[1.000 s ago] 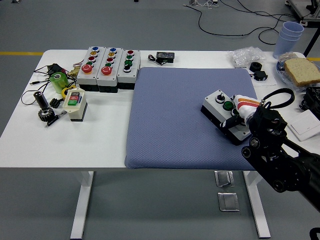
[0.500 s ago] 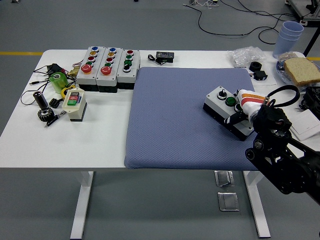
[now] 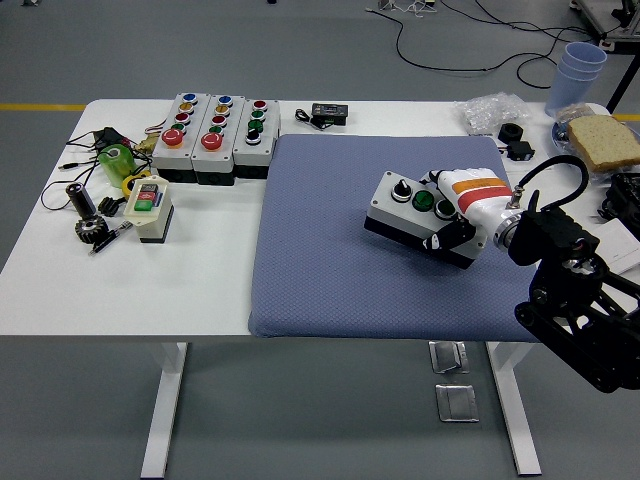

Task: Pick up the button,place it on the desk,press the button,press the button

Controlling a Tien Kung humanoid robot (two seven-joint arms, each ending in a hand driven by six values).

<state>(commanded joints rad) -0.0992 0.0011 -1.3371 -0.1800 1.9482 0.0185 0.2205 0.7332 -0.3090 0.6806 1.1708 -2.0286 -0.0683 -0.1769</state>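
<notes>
Head view: my right hand (image 3: 462, 207), gloved white with orange stripes, has its fingers wrapped over the three o'clock end of the button box (image 3: 420, 217), thumb against its near side. The grey box, with a black knob and a green button on top, is held tilted above the blue mat (image 3: 350, 250), right of centre over the white table (image 3: 130, 290).

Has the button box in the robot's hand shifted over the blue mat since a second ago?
Yes. The button box, gripped by the right hand, has moved leftward and slightly away from the blue mat's right edge, towards the mat's middle.
</notes>
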